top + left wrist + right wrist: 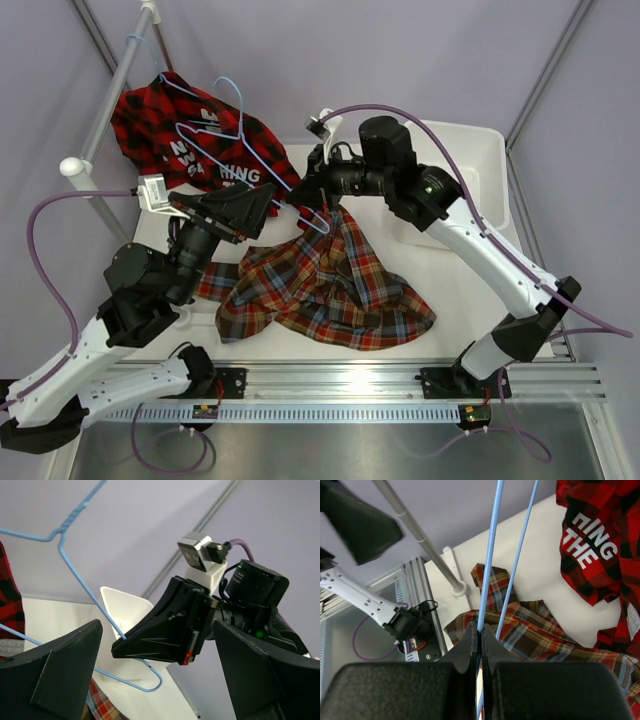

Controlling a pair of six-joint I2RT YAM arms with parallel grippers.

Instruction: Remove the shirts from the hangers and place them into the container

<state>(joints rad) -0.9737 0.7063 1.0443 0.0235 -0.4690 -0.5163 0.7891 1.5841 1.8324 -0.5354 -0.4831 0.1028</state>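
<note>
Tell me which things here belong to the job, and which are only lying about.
Job: red-and-black shirt, plaid shirt, blue hangers, white container.
Lying about: rack pole, purple cables.

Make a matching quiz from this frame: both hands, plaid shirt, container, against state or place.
1 left hand
2 right hand
3 plaid shirt
4 container

a shut on hanger
b lying on table
c open
d white, far right

Pairs: 1-c, 2-a, 3-b, 4-d
</note>
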